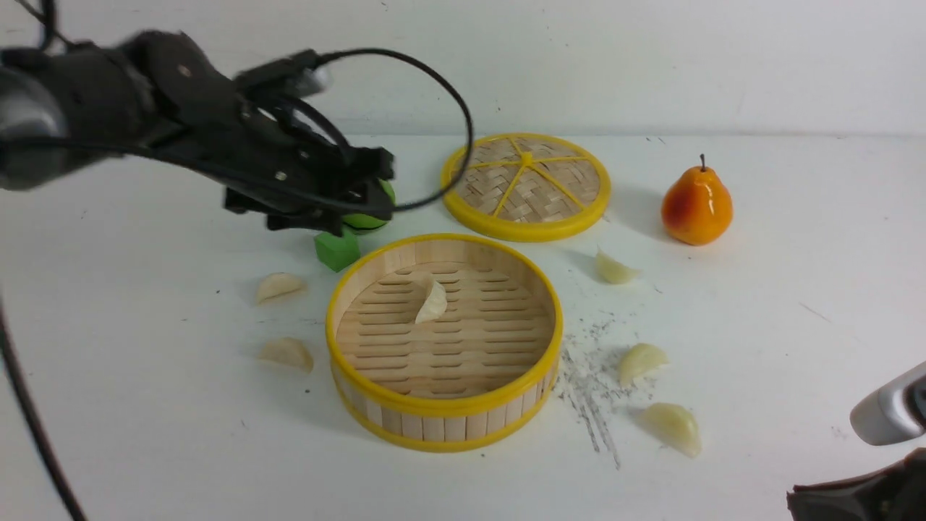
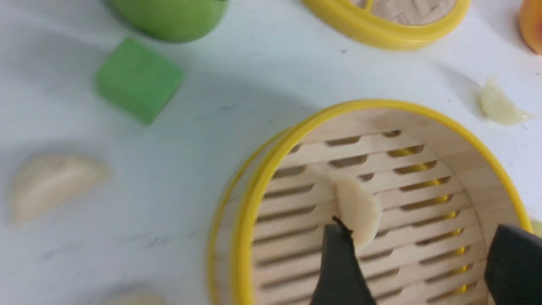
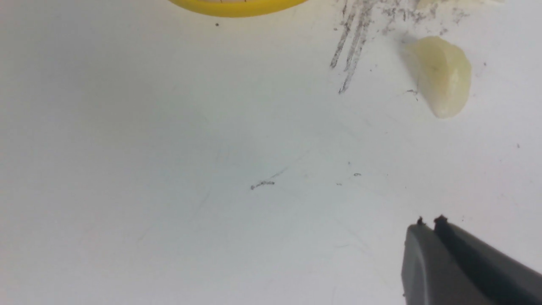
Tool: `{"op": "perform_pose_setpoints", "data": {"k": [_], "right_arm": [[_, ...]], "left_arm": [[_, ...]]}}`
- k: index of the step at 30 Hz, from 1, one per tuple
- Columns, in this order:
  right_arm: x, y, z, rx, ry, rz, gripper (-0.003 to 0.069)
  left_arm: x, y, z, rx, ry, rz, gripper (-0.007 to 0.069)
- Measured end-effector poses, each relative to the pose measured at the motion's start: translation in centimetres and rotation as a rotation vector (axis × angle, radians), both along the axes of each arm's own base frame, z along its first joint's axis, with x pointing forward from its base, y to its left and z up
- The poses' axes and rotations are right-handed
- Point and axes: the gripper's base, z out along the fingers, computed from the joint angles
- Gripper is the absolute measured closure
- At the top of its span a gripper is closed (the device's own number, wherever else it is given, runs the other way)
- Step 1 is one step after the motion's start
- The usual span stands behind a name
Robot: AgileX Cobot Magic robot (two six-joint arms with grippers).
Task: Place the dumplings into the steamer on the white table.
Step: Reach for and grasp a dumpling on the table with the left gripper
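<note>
Dumplings [image 1: 432, 302]: one lies inside the steamer [image 1: 443, 423], toward 11 o'clock on its floor. Five more rest on the table [image 1: 145, 434] around it: two at 9 o'clock, one at 2, two at 4. Left gripper [image 2: 423, 271] hangs above the steamer's 11 o'clock edge, jaws spread, empty. Right gripper [image 3: 430, 222], pressed together and empty, hovers out at 4 o'clock.

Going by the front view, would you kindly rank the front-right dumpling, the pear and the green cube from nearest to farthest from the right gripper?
1. Front-right dumpling, near right, closest to the right gripper.
2. Pear, back right.
3. Green cube, back left.
</note>
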Motion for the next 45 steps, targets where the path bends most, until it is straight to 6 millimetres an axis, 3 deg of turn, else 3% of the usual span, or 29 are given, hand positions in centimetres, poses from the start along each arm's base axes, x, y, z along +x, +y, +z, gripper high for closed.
{"op": "perform_pose_setpoints", "data": {"k": [3, 7, 8, 9, 14, 28, 31, 37, 39, 44, 45], "right_arm": [[0.0, 0.0, 0.0, 0.009, 0.002, -0.003, 0.0636], [0.0, 0.1, 0.1, 0.036, 0.006, -0.014, 0.0636], [0.0, 0.2, 0.1, 0.039, 0.006, -0.015, 0.0636], [0.1, 0.2, 0.2, 0.048, 0.004, -0.021, 0.0636], [0.2, 0.2, 0.2, 0.055, -0.005, -0.032, 0.0634], [0.2, 0.2, 0.3, 0.065, -0.002, -0.035, 0.0627], [0.1, 0.2, 0.3, 0.066, 0.0, -0.034, 0.0627], [0.0, 0.3, 0.2, 0.067, 0.013, -0.024, 0.0619], [0.0, 0.3, 0.2, 0.067, 0.015, -0.023, 0.0617], [0.0, 0.3, 0.2, 0.067, 0.015, -0.023, 0.0615], [0.0, 0.3, 0.2, 0.067, 0.015, -0.023, 0.0613]], "left_arm": [[-1.3, 3.1, -0.3, 0.054, 0.159, 0.121, 0.0232], [-2.3, 4.5, -4.3, 0.097, 0.294, 0.286, 0.0242], [-2.3, 4.6, -4.6, 0.095, 0.299, 0.295, 0.0243], [-2.3, 4.7, -6.1, 0.059, 0.303, 0.381, 0.0243], [-1.1, 4.5, -8.0, -0.063, 0.269, 0.513, 0.0225], [0.4, 4.1, -12.7, -0.072, 0.322, 0.519, 0.02], [0.6, 4.0, -12.9, -0.06, 0.309, 0.479, 0.0236], [0.2, 3.9, -12.1, -0.007, 0.29, 0.369, 0.0435], [0.0, 3.9, -11.6, 0.019, 0.272, 0.32, 0.0463], [-0.4, 3.8, -9.0, 0.043, 0.221, 0.249, 0.0475], [-0.4, 3.8, -6.9, 0.043, 0.184, 0.221, 0.0475]]}}
